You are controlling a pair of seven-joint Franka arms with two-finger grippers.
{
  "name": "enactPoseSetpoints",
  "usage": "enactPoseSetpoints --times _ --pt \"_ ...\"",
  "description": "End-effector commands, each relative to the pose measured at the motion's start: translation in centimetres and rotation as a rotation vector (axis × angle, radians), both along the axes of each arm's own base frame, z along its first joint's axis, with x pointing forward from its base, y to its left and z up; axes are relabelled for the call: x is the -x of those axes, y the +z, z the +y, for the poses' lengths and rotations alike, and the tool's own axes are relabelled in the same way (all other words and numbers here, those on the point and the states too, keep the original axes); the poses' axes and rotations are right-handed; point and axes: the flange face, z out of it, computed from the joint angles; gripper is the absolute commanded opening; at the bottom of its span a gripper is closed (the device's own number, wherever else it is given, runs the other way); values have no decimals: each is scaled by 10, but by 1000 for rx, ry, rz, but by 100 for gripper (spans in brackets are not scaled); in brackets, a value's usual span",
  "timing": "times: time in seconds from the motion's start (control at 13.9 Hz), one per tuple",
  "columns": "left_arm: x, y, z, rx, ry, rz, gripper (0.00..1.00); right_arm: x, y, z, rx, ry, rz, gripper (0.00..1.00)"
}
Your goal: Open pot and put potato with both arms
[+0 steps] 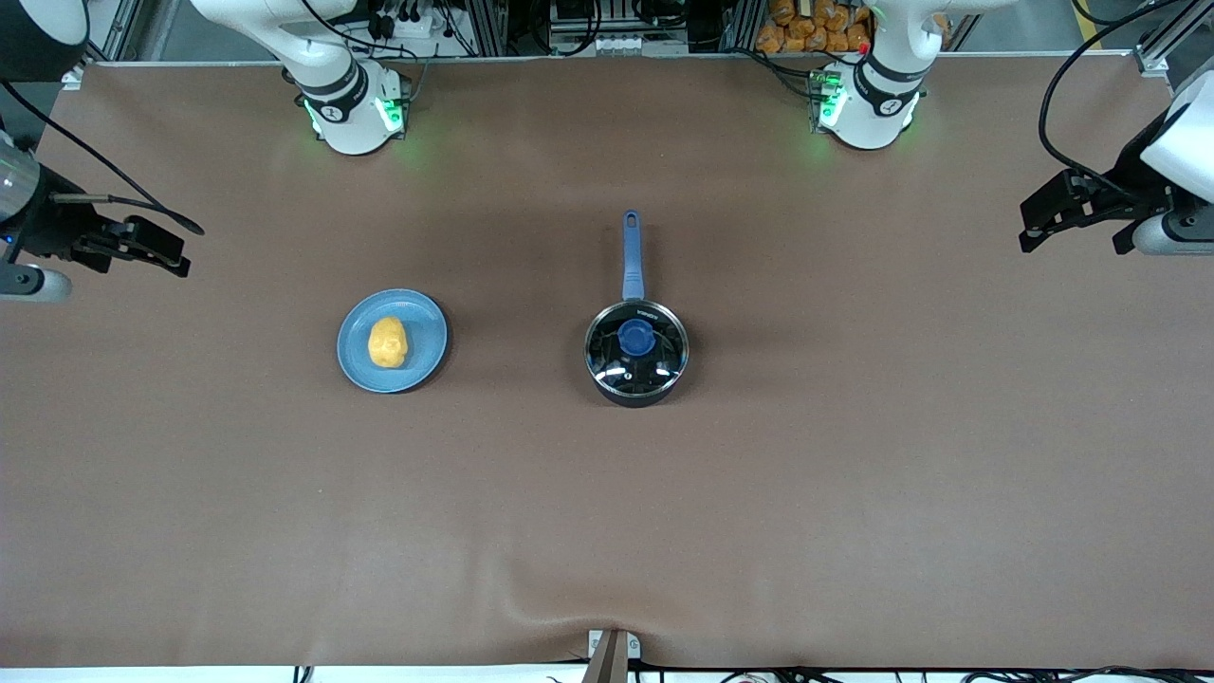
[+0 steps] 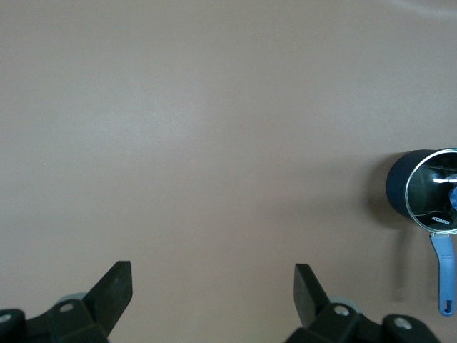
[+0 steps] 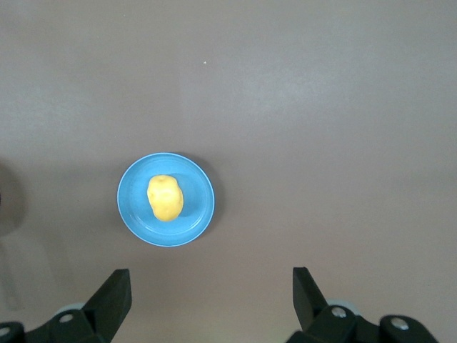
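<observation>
Lidded pot [image 1: 635, 360], potato [image 1: 387, 342] on plate [image 1: 422, 318]

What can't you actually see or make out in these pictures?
- Inside of the pot: front view, glare on the lid hides the contents.
- Pot in the left wrist view: cut off by the picture's edge.
- Underside of the potato: it lies on the plate.
- Left gripper and right gripper, both open over bare table: their arms run off the front view's edges.

The glass lid [image 2: 437, 190] of the pot [image 2: 414, 189] carries a small white brand word near its rim, by the handle; in the left wrist view it reads roughly "KONKA". No other writing can be read.
</observation>
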Motion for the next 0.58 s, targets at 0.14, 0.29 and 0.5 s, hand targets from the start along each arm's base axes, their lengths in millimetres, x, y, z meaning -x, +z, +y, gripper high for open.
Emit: enactPoseSetpoints --times 0.14,0.29,0.5 --pt "7 6 -2 7 14 5 100 -5 -5 11 -14 25 -7 100" --pt "7 7 -2 7 -1 4 100 -6 -8 11 -14 25 -1 100" --pt "6 8 2 5 -64 3 100 -14 -24 17 -19 32 22 100"
